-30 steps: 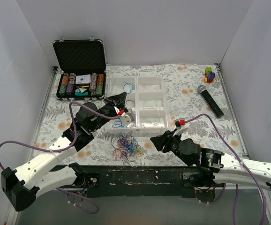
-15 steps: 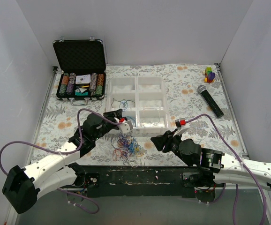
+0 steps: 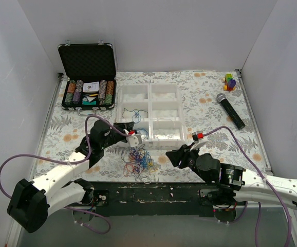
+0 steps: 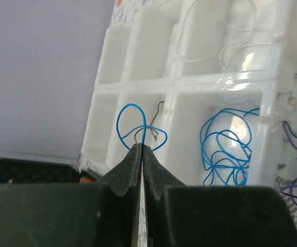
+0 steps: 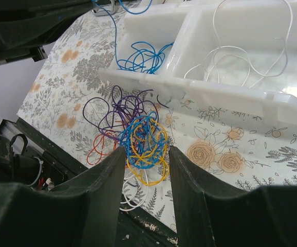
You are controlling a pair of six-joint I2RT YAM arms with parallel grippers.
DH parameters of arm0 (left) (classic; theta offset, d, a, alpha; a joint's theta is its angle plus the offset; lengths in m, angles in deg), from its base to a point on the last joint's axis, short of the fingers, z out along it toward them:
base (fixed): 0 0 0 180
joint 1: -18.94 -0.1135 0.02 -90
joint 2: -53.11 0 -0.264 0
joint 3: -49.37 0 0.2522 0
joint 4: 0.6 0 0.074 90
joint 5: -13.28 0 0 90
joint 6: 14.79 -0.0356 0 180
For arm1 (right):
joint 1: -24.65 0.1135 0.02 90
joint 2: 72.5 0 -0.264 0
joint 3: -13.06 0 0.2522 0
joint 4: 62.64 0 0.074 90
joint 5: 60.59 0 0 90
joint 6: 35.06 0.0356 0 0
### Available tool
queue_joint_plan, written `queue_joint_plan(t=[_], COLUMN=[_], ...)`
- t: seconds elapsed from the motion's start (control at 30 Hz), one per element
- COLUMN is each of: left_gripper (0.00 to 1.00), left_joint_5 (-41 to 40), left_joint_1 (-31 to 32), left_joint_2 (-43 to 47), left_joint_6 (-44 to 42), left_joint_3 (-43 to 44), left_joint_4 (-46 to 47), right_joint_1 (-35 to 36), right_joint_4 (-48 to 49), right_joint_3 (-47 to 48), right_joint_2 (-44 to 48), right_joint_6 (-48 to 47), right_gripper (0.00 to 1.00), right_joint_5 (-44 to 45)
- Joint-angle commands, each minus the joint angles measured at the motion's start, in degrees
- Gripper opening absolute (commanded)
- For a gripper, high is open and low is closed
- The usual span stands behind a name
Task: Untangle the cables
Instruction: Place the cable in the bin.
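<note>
In the left wrist view we see the left hand (image 4: pixel 142 150) clamped on a blue cable (image 4: pixel 132 105) over the tray (image 4: pixel 225 80), a grip too small overhead, and in the right wrist view the right hand (image 5: pixel 145 154) apart above tangled cables (image 5: pixel 141 136) mid-frame on the bench (image 5: pixel 225 149)

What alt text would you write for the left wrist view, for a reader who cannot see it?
The left gripper, shut, pinches a looped blue wire, with a white divided tray behind it. One compartment of the tray holds a blue coil; another holds a white wire.
</note>
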Motion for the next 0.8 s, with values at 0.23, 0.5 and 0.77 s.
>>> queue_joint_plan(t=[0.23, 0.5, 0.77], left_gripper=[0.0, 0.01, 0.34], left_joint_5=[15.13, 14.96, 12.75], left_joint_1=[-0.1, -0.1, -0.1], left_joint_2=[-3.88, -10.13, -6.63], left_joint_6=[-8.73, -11.02, -8.12], left_joint_3=[1.99, 4.36, 6.74], left_joint_4=[-15.36, -14.92, -16.33], right_joint_1=[0.13, 0.12, 0.12], right_joint_4=[3.09, 2.21, 3.0], right_joint_3=[0.8, 1.07, 0.81], right_joint_2=[-0.94, -0.32, -1.2], right_joint_6=[-0.77, -0.95, -0.95], right_gripper=[0.48, 0.48, 0.48], right_joint_5=[1.06, 0.89, 0.36])
